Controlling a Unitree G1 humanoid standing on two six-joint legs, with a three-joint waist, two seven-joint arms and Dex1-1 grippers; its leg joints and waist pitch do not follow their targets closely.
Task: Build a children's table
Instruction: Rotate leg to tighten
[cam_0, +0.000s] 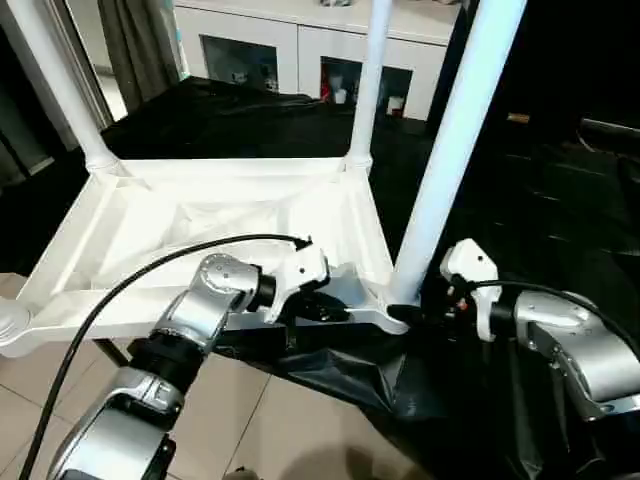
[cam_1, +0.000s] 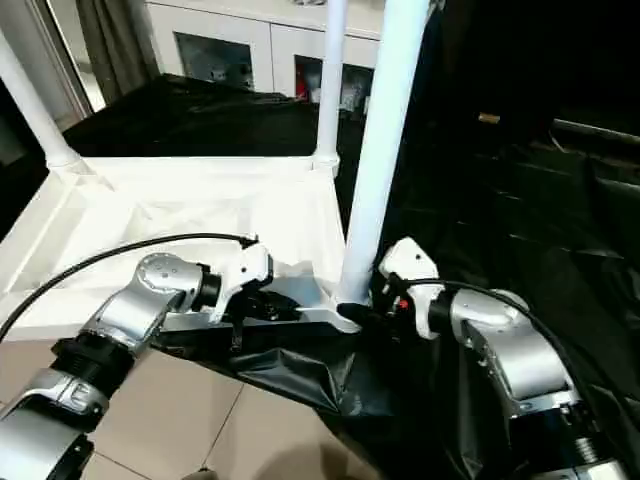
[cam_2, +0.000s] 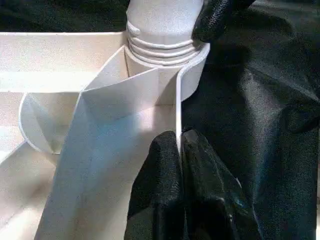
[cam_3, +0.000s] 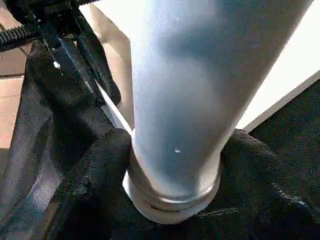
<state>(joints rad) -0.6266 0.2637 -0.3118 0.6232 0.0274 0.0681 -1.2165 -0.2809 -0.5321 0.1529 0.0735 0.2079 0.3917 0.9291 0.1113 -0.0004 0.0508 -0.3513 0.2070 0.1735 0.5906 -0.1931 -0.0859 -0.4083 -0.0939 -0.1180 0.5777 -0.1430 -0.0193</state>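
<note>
We have the tabletop (cam_0: 200, 235) lying underside up on the black-draped worktop (cam_0: 540, 200), its near edge overhanging the tiled floor (cam_0: 300, 420), so the corner sockets face up to take the legs. Four legs stand in sockets: two at the far corners (cam_0: 60, 90) (cam_0: 368, 80), one at the near corner on our left and a fourth, the near leg (cam_0: 455, 140), at the near corner on our right. The near corner socket (cam_0: 10, 322) on our left holds a leg, so by our reckoning no leg is left to fit.

Our left pincer (cam_2: 180, 150) is pinched tight on the thin rim wall of the tabletop just beside the near leg's socket; we judge this steadies the top so it cannot slide or turn while the leg is worked.

Our right pincer (cam_3: 172, 165) sits low around the base of the near leg, a black finger (cam_3: 95, 170) on either side of the tube, pressed close against it. Threads show just above the socket (cam_2: 162, 47), so the leg seems not fully seated; the low grip suits turning it further in.
</note>
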